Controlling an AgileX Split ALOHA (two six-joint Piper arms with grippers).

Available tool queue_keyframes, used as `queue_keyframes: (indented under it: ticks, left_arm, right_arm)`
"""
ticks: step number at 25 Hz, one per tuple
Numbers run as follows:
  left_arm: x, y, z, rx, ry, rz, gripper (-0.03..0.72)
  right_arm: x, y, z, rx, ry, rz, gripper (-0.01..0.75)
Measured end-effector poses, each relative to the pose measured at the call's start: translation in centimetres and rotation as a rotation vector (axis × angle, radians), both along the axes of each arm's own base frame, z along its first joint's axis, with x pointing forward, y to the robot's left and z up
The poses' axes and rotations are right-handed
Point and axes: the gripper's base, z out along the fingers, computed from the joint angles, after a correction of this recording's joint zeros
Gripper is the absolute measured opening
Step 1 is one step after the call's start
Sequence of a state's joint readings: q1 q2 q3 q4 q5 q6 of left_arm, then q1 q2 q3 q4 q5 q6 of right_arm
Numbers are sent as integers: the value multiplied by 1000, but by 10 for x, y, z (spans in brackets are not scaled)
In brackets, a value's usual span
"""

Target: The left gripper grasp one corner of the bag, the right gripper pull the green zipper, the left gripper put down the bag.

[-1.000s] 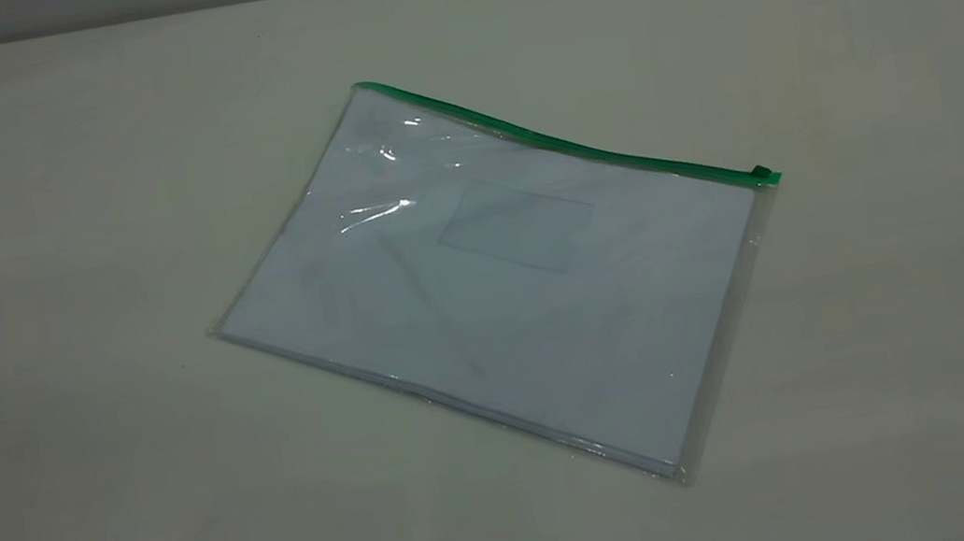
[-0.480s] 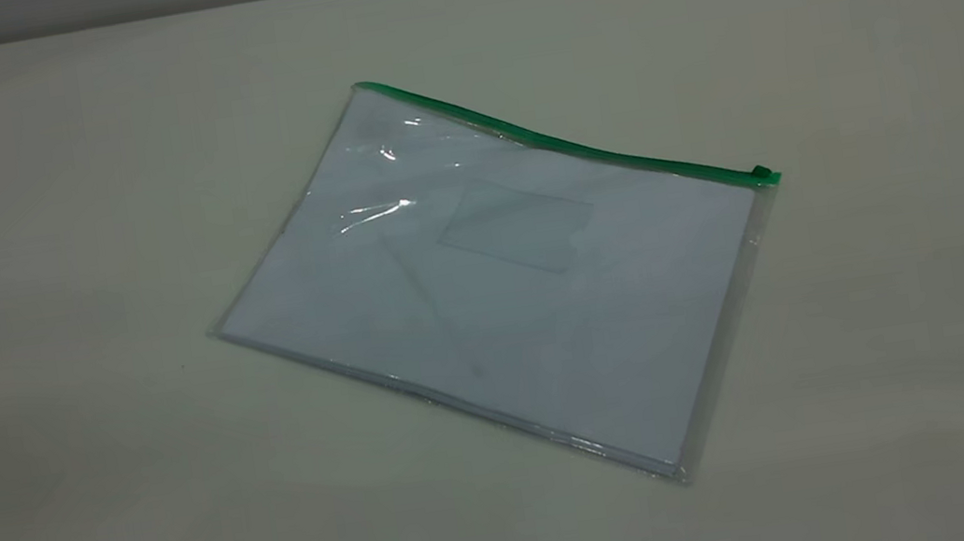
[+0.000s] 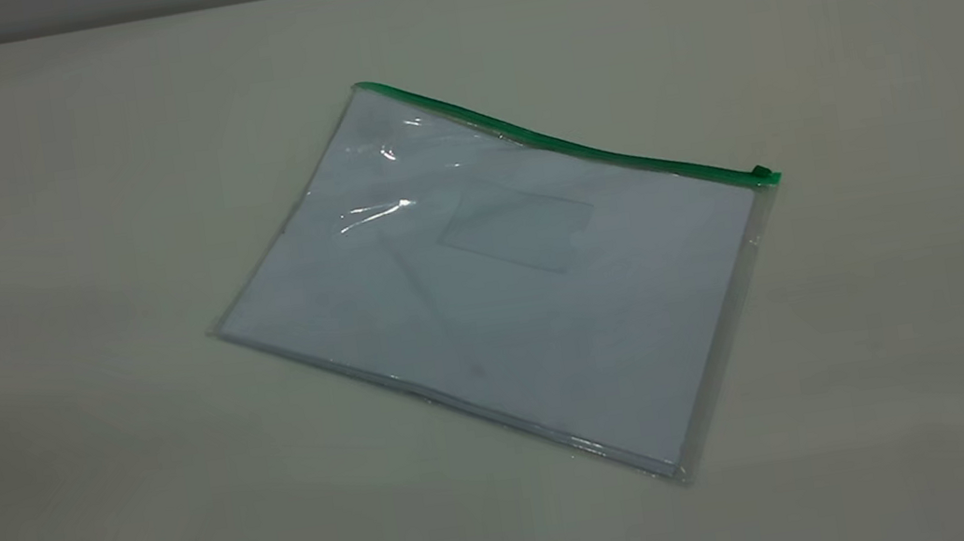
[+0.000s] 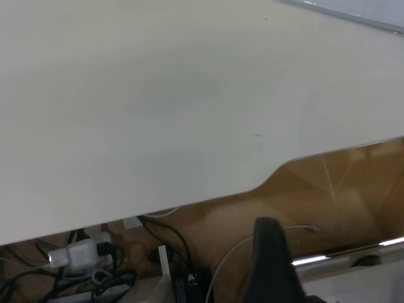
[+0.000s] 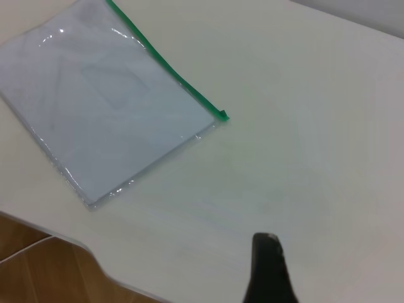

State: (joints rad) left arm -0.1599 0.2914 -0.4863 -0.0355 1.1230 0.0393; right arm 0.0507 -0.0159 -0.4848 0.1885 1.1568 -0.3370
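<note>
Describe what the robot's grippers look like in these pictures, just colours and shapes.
Little of them shows. In the left wrist view, the left gripper appears only as one dark, nearly black finger with a rounded tip. In the right wrist view, the right gripper is likewise one dark, tapered finger with a blunt, slightly glossy tip. No markings or cables on either are visible, and neither arm appears in the exterior view.

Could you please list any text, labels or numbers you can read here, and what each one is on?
None: no readable text shows in any view.
The bag holds blank-looking white sheets, and its pocket shows no lettering.
The zipper and the table carry no marks.
</note>
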Motion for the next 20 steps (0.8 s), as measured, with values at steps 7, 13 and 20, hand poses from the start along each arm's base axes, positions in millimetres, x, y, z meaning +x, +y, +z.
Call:
queue_keyframes:
  ticks: [7,13,20]
  left_arm:
    - [0,0,0,0,0,1,590]
    - [-9,3,2,-2,-74,66,590]
    - [-34,5,2,-14,-254,163,590]
  right_arm:
    - [0,0,0,0,0,0,561]
    - [0,0,0,0,0,0,561]
    - [0,0,0,0,0,0,560]
